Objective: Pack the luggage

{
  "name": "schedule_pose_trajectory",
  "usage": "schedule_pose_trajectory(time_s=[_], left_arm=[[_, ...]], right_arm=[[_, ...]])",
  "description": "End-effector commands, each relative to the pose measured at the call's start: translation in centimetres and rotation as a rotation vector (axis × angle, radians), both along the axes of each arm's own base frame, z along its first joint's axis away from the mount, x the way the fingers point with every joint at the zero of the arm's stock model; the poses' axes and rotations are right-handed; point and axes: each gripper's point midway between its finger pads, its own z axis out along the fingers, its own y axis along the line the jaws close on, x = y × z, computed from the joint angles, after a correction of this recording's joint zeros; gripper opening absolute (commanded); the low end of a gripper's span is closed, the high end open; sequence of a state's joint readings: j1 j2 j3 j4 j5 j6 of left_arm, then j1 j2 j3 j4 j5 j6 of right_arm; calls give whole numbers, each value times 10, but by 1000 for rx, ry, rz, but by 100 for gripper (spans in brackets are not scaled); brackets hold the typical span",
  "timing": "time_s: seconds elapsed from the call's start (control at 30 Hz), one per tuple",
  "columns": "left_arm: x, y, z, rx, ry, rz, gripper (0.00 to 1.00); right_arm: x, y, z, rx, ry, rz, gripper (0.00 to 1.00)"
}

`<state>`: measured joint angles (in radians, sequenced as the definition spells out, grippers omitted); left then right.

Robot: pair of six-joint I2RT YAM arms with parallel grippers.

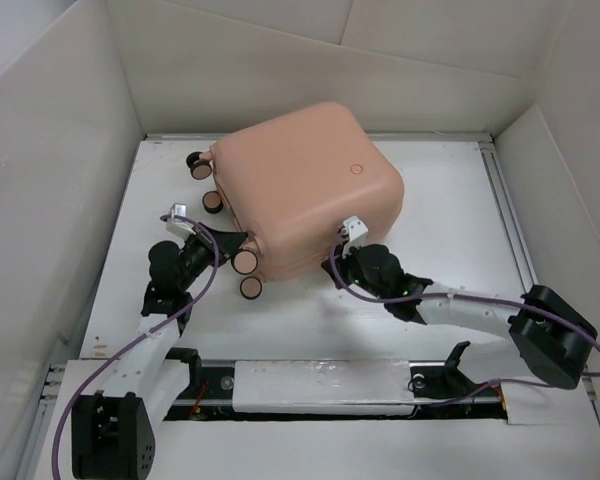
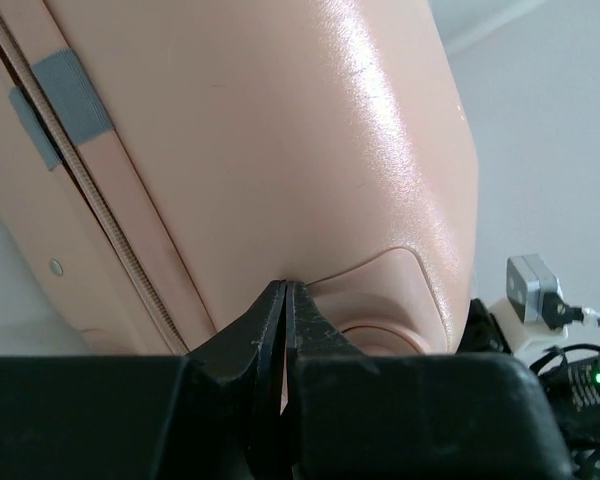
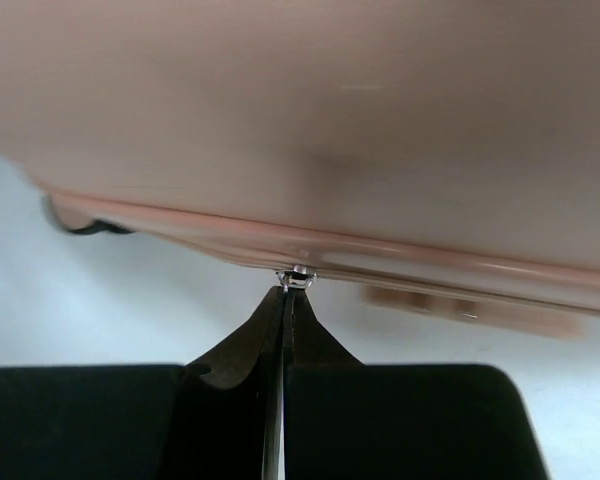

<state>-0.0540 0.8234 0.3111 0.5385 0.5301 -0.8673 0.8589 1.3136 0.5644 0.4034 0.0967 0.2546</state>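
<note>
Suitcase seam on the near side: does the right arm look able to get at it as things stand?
Probably yes: the right gripper, jaws shut, has its tip against a small metal piece on the seam of the peach-pink suitcase, with nothing between.

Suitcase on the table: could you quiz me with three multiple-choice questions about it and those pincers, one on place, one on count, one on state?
1. Seen from above, the suitcase has its wheels on its:
A right end
B left end
C far side

2. Wheels showing from above:
A two
B six
C four

3. The left pincer and right pincer are:
A both shut
B both wide open
C one open, one shut

Answers:
1 B, all the wheels sit at the left end.
2 C, four round wheels can be counted there.
3 A, each wrist view shows its pincer pressed closed against the suitcase.
</note>
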Motion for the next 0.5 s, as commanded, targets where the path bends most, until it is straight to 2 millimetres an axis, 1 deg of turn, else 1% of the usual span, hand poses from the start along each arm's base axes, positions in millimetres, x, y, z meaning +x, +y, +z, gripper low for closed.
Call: schedule_pose_trajectory(time_s=[0.0,0.03,0.07,0.1,0.13,0.17,0.2,0.23,0.27,0.3,0.33,0.37,0.4,0.43,0.47], left_arm=[[-12,-25,12,-56,-30,-100,0],[-12,-25,12,-64,-25,-100,0],[-15,-25,15,-65,-40,-100,0],[-16,-25,15,-75,-33,-99,0],[-18,-24,21,-77,-55,-100,0],[-19,-25,20,-87,-48,-100,0],[-21,-26,20,-87,-47,-110,0],[-22,-26,23,-88,-60,-111,0],[-25,-27,19,-95,-43,-122,0],[-27,-28,21,-96,-52,-133,0],[-30,-29,16,-96,-41,-143,0],[-32,-32,20,-97,-54,-153,0],[-35,-33,16,-97,-44,-165,0],[-35,-33,15,-88,-50,-166,0],[-35,-32,17,-89,-60,-166,0]], right_arm=[[-50,56,44,201,27,157,0],[-54,68,45,238,49,160,0],[-68,89,46,268,52,208,0],[-75,95,52,287,57,214,0],[-79,111,43,300,71,233,0],[-84,125,43,321,87,250,0],[-95,141,41,332,103,281,0],[-97,163,59,383,93,302,0],[-101,182,45,381,97,323,0],[-112,197,47,398,92,348,0],[-108,211,61,444,76,337,0],[-104,220,54,461,76,327,0],[-103,224,56,485,76,327,0],[-100,224,58,506,71,307,0],[-93,218,53,503,62,261,0]])
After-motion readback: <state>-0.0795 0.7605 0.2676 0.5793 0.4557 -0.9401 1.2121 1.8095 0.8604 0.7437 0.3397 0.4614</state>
